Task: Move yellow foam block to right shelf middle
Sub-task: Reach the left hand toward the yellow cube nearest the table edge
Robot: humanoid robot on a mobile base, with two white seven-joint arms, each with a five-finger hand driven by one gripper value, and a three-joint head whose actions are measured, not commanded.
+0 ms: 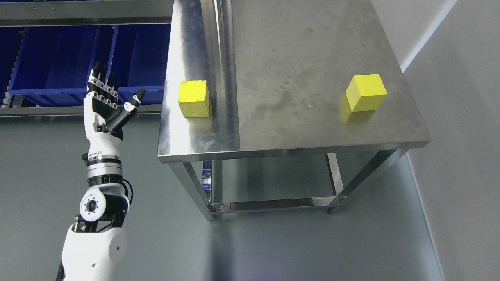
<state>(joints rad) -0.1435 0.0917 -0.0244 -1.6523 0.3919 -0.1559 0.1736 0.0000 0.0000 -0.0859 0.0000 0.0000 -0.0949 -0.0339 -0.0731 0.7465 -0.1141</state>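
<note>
The left robot hand point(106, 107) is raised off the counter's point(304, 58) left edge with fingers spread and empty, likely poised to reach the nearer yellow foam block point(193, 98) on its left strip; a second block point(366, 92) sits far right.
</note>
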